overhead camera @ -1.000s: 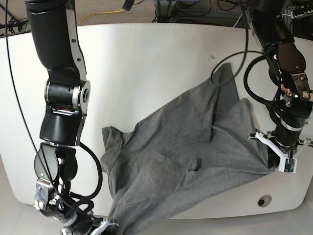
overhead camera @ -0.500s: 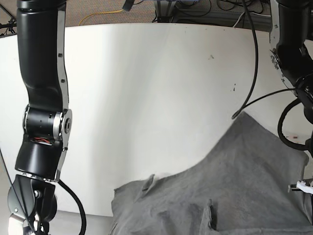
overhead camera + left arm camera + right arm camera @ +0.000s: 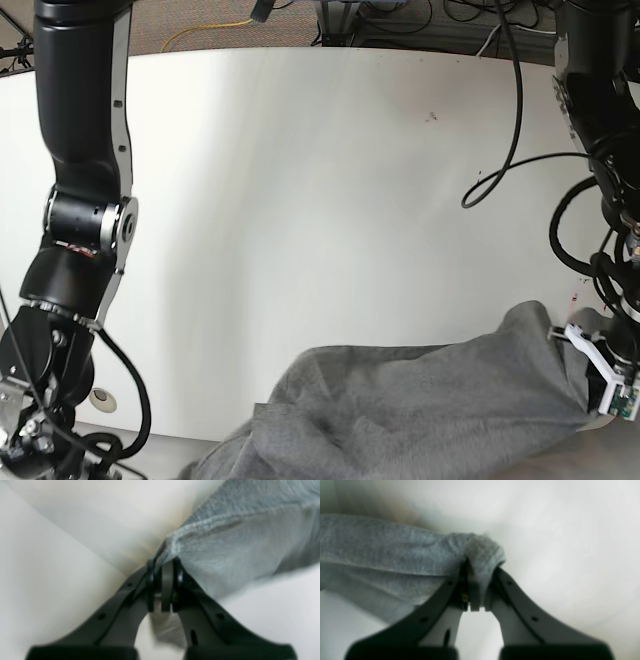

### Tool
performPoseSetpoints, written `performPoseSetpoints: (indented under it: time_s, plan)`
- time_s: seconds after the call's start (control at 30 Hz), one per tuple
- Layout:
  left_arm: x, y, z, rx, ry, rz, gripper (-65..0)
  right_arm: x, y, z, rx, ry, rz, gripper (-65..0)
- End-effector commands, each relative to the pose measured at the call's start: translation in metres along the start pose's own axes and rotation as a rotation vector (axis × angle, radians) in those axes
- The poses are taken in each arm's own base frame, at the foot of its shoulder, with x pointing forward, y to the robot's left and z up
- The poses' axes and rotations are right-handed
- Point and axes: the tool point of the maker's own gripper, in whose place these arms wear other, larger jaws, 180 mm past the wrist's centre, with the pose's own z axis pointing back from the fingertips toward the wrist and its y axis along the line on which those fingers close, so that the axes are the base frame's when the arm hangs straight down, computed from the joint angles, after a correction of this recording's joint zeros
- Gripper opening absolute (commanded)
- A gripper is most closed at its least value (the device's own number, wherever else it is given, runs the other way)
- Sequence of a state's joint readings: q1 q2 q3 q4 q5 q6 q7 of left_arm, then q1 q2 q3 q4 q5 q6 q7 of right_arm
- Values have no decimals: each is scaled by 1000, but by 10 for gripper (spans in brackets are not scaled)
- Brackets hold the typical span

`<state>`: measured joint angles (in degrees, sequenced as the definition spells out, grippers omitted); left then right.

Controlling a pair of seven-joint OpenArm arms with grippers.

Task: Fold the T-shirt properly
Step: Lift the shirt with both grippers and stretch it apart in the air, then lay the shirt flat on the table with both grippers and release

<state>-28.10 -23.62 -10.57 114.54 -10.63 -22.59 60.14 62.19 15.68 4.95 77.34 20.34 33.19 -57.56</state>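
The heather-grey T-shirt [image 3: 420, 400] is held up in the air between my two grippers, well above the white table [image 3: 300, 200]. In the left wrist view my left gripper [image 3: 163, 570] is shut on a stitched hem corner of the T-shirt [image 3: 237, 545]. In the right wrist view my right gripper [image 3: 478, 577] is shut on a rolled bunch of the T-shirt [image 3: 382, 552]. The left arm's wrist [image 3: 605, 375] sits at the shirt's right end in the base view. There the right arm [image 3: 80, 230] reaches down at the left, its fingers below the frame.
A black cable [image 3: 510, 150] loops down from the left arm over the table's right side. More cables and a yellow cord [image 3: 205, 30] lie on the floor behind the table. A round grommet [image 3: 100, 397] sits near the front left edge.
The T-shirt has been lifted higher above the table. Both arms moved with it, keeping their grips.
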Motion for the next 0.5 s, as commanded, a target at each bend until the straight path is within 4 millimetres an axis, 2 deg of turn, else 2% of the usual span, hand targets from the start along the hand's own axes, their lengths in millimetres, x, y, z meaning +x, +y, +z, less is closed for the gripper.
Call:
performPoseSetpoints:
  time_s: [0.0,0.07,0.2,0.27,0.4,0.47]
  plan:
    - [-9,-8,4,-13,2,-5,-650,-14,-3,6,-11,2,-19,-650]
    - [-34,-25,5,-56,61,-9,-650,-50,2,7,-8,48,-55,-650]
    - [-72,-62,11,-149,132,-3,-650,-105,19,15,-1,118,-91,-650]
    - [-96,-89,20,-215,163,4,-650,-140,29,24,1,164,-119,-650]
    - [-135,-120,38,-292,244,13,-650,-196,47,43,5,249,-157,-650]
    - [-150,-132,46,-325,284,11,-650,-217,54,53,3,284,-171,-650]
